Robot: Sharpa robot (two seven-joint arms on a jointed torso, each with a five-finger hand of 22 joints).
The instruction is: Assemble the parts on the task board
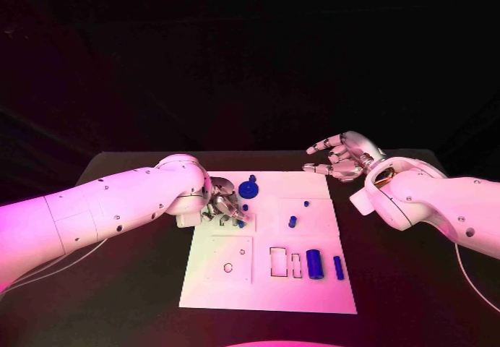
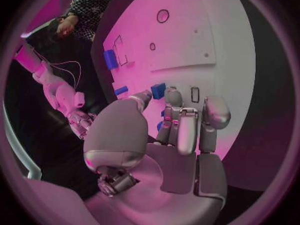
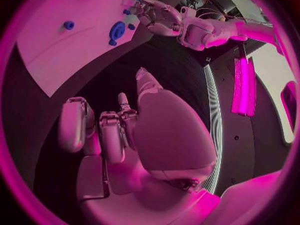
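Head view: the task board (image 1: 214, 285) is laid in the middle of the black worktop (image 1: 406, 289), with blue parts (image 1: 313, 263) near its right edge and a round blue part (image 1: 249, 190) toward the far side. The left hand (image 1: 221, 206) is lowered onto the board's left portion, fingers (image 2: 187, 130) curled over small blue pieces; whether one is held cannot be told. The right hand (image 1: 344, 159) is kept off the board, fingers spread, empty. A seating is best done slowly, with the piece kept square to its hole.
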